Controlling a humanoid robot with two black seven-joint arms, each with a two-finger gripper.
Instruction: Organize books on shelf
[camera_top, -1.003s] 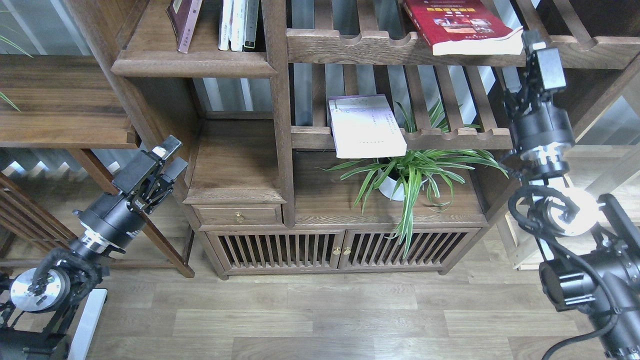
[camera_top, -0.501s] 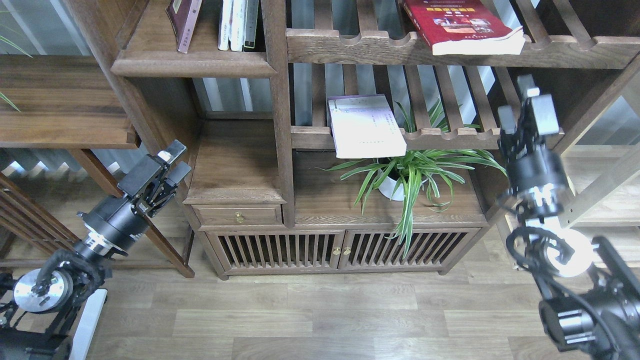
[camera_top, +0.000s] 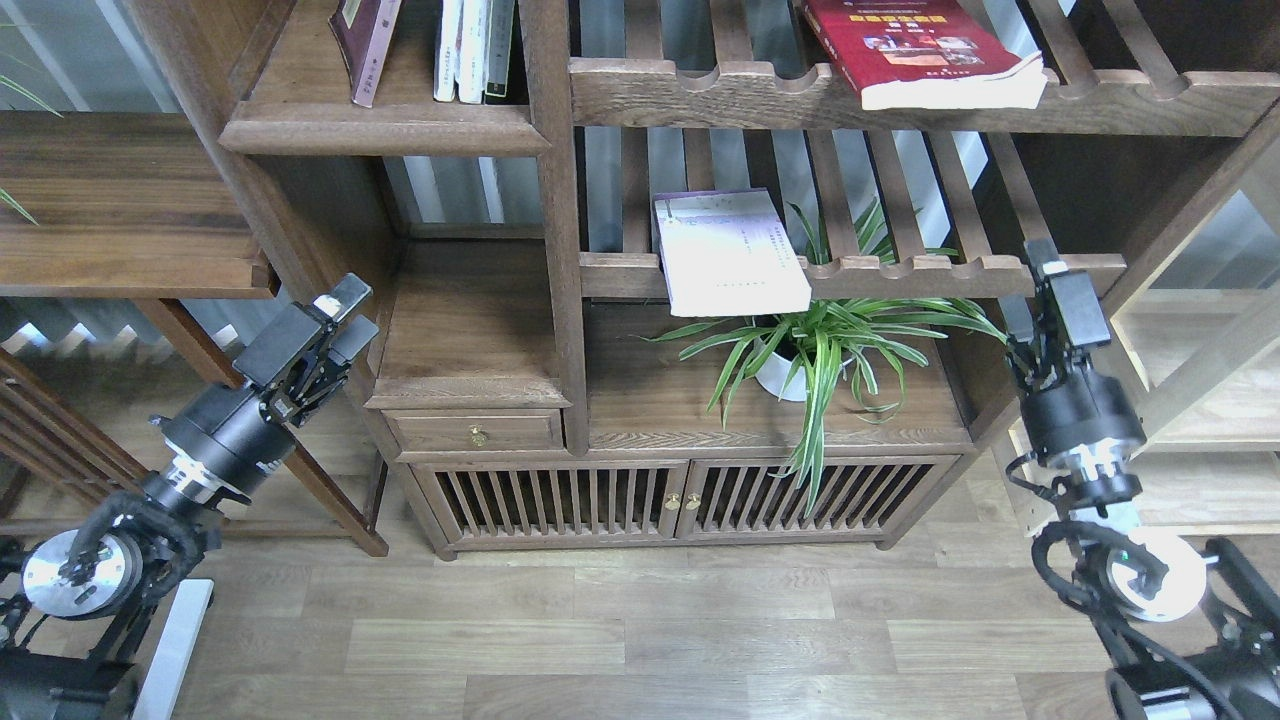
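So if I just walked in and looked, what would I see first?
Probably the green spider plant spilling out of its white pot in the middle of the bookcase, on the cabinet top. Just above it, a pale white-lavender book lies flat on a slatted rack, poking over the front edge, and a thick red book lies on the rack higher up to the right. Two black robot grippers, left and right, stand at either side, holding nothing.

Print on red book (camera_top: 915, 45) & pale book (camera_top: 728, 250) covers, too small to read
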